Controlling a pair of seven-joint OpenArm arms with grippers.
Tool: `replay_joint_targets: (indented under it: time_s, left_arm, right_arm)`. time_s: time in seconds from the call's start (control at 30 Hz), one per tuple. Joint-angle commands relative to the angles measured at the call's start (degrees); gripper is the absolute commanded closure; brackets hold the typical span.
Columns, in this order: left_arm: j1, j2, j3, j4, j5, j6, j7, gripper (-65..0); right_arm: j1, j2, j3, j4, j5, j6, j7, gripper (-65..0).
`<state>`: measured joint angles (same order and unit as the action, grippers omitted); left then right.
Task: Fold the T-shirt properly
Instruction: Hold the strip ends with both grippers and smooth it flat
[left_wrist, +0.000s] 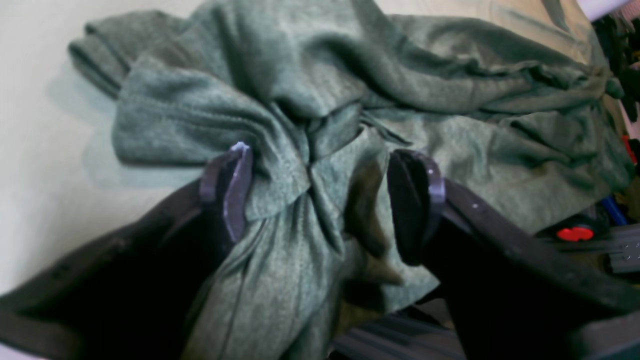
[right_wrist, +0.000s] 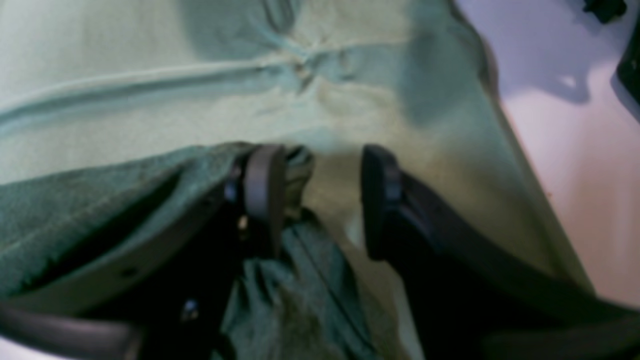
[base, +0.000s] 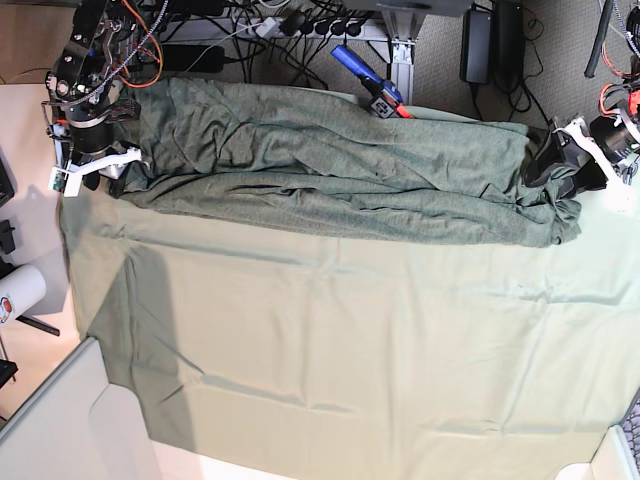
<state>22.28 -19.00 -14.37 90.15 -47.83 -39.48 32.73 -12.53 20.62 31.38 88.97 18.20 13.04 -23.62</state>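
Observation:
The T-shirt (base: 330, 165) lies as a long, wrinkled dark olive band across the far part of the pale green table cloth (base: 350, 340). My left gripper (base: 556, 172) is at the shirt's right end. In the left wrist view the left gripper (left_wrist: 325, 195) is open, its fingers wide apart, with bunched T-shirt (left_wrist: 310, 100) fabric lying between them. My right gripper (base: 108, 165) is at the shirt's left end. In the right wrist view the right gripper (right_wrist: 322, 200) stands open. The T-shirt (right_wrist: 75, 215) drapes by its left finger, and pale table cloth (right_wrist: 200, 100) shows in the gap.
A blue and red tool (base: 366, 82) lies at the table's far edge, with cables and a power strip (base: 200, 55) behind it. A white cylinder (base: 20, 290) stands off the left side. A grey panel (base: 50, 420) fills the near left corner.

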Motion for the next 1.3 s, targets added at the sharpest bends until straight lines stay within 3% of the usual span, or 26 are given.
replay_joint_targets:
  time_s: [0.0, 0.13, 0.27, 0.43, 0.57, 0.73, 0.97, 1.27]
  left_arm:
    - [-1.11, -0.31, -0.22, 0.92, -0.96, -0.52, -1.18, -43.8]
    - [-3.26, 0.96, -0.22, 0.85, -0.31, -0.52, -1.07, -42.6]
    - [-3.72, 2.01, -0.20, 0.85, 2.97, 0.74, -1.29, -26.0]
    - [-3.69, 2.19, -0.20, 0.83, 4.26, 0.72, -1.25, -21.2]
    - [-3.72, 2.19, -0.20, 0.85, 8.57, 0.68, -2.64, -0.8]
    - [-3.91, 2.16, -0.61, 0.85, 13.73, 0.70, -5.77, 0.0]
    - [-4.33, 1.64, -7.58, 0.87, 11.61, -0.31, -6.34, 0.0]
    - [-4.28, 1.20, -8.11, 1.36, 11.19, -0.52, -6.34, 0.0]
  right_arm:
    - [0.39, 1.11, 0.52, 0.81, 0.28, -0.17, 1.07, -25.7]
    - [0.39, 1.11, 0.52, 0.81, 0.28, -0.20, 1.05, -25.7]
    - [0.39, 1.11, 0.52, 0.81, 0.28, -0.20, 1.03, -25.7]
    - [0.39, 1.11, 0.52, 0.81, 0.28, -0.17, 1.03, -25.7]
    - [0.42, 1.11, 0.52, 0.81, 0.31, -0.20, 1.05, -25.7]
    - [0.42, 1.11, 0.52, 0.81, 0.28, -0.20, 1.05, -25.7]
    - [0.31, 1.11, 0.52, 0.81, 0.31, -0.20, 1.09, -25.7]
    - [0.42, 1.11, 0.52, 0.81, 0.33, -0.20, 1.07, -25.7]
